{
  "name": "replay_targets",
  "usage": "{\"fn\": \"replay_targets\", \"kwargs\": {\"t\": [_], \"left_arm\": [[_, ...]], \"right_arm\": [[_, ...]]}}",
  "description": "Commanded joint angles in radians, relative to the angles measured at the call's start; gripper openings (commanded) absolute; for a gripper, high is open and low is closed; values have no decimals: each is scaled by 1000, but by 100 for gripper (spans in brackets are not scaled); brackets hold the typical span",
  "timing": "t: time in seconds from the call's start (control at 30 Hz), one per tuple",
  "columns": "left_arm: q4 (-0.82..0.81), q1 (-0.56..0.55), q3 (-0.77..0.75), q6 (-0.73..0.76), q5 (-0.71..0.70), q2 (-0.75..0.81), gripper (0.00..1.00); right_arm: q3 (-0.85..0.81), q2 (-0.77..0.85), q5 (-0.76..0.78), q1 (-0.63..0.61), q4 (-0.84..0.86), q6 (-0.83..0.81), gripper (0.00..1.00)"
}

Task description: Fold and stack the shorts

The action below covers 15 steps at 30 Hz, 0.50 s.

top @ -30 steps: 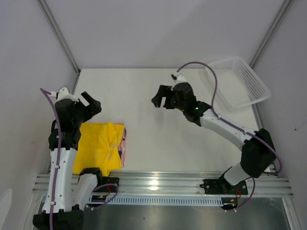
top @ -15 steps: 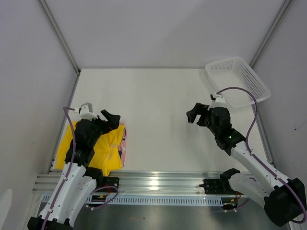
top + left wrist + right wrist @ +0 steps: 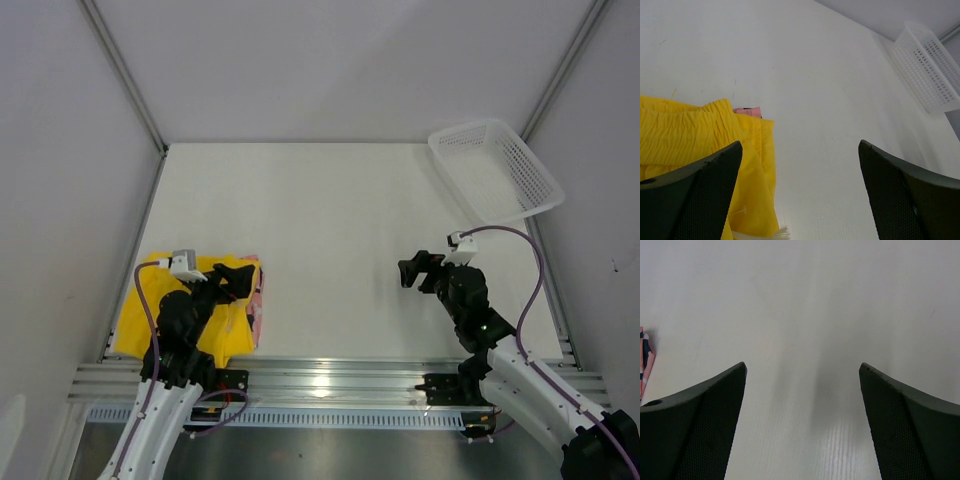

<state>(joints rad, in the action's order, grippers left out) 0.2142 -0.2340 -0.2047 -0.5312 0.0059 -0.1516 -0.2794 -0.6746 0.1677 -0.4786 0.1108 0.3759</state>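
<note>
The yellow shorts (image 3: pixel 135 318) lie folded at the table's near left, on top of the pink printed shorts, of which only an edge (image 3: pixel 258 298) shows along the right side. My left gripper (image 3: pixel 236 278) hovers open over the yellow pair's far right corner, holding nothing. In the left wrist view the yellow waistband (image 3: pixel 685 132) and a pink sliver (image 3: pixel 748 111) lie left of the open left gripper (image 3: pixel 800 192). My right gripper (image 3: pixel 414 270) is open and empty above bare table at the near right; its own view shows the gripper (image 3: pixel 802 417) and a bit of pink print (image 3: pixel 644 360).
A white mesh basket (image 3: pixel 495 170) sits at the far right corner, also visible as the basket (image 3: pixel 930 62) in the left wrist view. Metal rails (image 3: pixel 330 378) run along the near edge by the arm bases. Grey walls enclose the table.
Both arms have drawn back toward their bases. The left gripper dropped low over the yellow shorts' corner; the right one swung from the table's middle to the near right.
</note>
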Motion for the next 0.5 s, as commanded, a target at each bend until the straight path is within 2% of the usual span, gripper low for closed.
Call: {"fn": "replay_targets", "kwargs": {"t": [0.0,0.47], "left_arm": [[-3,-11,8,37,20,38,99],[-12,-13,8,34,-1,-16,99]], "right_arm": [[2,10,49,-11,90,-9,93],[-10,-22,50,-17,90,-12,93]]}}
